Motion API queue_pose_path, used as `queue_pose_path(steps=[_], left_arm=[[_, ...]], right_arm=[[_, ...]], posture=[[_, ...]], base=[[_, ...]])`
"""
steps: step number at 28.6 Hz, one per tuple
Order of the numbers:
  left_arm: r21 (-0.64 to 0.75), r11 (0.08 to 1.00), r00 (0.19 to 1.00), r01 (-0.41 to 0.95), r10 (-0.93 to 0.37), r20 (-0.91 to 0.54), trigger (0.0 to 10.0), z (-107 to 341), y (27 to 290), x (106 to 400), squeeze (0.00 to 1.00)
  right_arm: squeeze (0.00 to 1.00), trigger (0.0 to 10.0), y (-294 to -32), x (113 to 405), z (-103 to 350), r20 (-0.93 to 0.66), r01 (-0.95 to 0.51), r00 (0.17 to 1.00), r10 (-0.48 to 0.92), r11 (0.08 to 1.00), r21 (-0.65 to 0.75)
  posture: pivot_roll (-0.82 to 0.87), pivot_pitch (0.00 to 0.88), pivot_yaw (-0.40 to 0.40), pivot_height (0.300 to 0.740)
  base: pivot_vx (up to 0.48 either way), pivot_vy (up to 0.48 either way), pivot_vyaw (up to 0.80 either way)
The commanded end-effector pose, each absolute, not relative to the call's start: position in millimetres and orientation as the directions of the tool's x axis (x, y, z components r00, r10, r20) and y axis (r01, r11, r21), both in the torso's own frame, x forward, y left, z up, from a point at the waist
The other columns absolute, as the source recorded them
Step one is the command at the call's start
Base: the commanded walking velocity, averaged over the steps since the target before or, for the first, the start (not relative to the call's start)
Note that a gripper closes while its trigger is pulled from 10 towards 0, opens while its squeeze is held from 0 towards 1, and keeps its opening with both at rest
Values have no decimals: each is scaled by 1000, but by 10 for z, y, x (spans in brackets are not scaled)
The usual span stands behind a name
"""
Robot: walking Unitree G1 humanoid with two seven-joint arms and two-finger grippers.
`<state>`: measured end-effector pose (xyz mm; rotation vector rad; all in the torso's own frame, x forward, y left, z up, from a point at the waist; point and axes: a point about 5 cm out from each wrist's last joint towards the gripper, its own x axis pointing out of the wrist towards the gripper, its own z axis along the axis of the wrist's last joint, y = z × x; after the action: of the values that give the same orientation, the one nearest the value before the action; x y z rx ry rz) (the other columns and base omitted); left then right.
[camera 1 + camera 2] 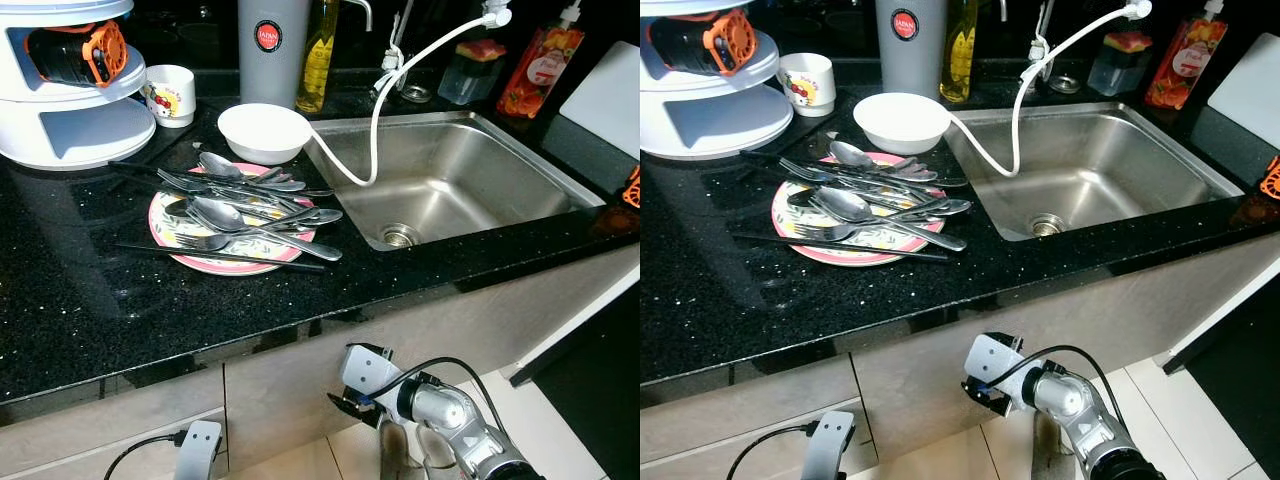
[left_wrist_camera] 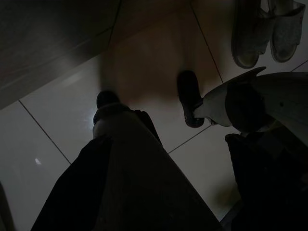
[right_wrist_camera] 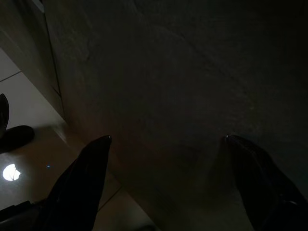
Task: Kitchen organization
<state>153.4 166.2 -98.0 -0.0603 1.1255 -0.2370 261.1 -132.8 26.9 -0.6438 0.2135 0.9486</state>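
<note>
Both arms low by the cabinet front, nothing held, cutlery pile on counter not sorted yet

Right gripper [image 3: 163, 149] has its two black fingers [image 3: 82, 178] spread wide with nothing between them, aimed at the cabinet front [image 1: 940, 375] below the counter; left gripper [image 2: 144, 134] hangs over the floor tiles, too dark to tell how its fingers stand. Up on the black counter [image 1: 90, 290] the floral plate [image 1: 175, 225] carries a loose heap of spoons and forks [image 1: 250, 205] with black chopsticks [image 1: 215, 255] across it, white bowl [image 1: 262, 132] just behind, touching the sink [image 1: 450, 175] rim, hose [image 1: 375, 125] dangling into the sink. Task looks barely begun: cutlery all still piled, sink bare. Plate sits well above and to the left of the right gripper, well apart from both, so an arm must be raised to reach it
</note>
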Motion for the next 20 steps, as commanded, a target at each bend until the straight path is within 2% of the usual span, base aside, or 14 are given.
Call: queue_pose_path(steps=[1, 12, 20], left_arm=[[-187, 969, 347, 163, -234, -908, 10000, -1038, 1620, 1387, 0], [-202, 963, 337, 178, -253, -907, 10000, -1049, 1565, 1357, 0], [-204, 962, 332, 179, -254, -908, 10000, -1059, 1536, 1333, 0]], right_arm=[[0, 10000, -1370, 2677, 342, -411, -797, 594, 692, 437, -417], [0, 10000, -1406, 2638, 333, -409, -848, 529, 744, 442, -292], [0, 10000, -1445, 2623, 338, -403, -860, 510, 760, 440, -259]], posture=[[-55, 50, -95, 740], [-73, 67, -98, 740], [-72, 62, -110, 740]], base=[[0, 0, 0], [0, 0, 0], [0, 0, 0]])
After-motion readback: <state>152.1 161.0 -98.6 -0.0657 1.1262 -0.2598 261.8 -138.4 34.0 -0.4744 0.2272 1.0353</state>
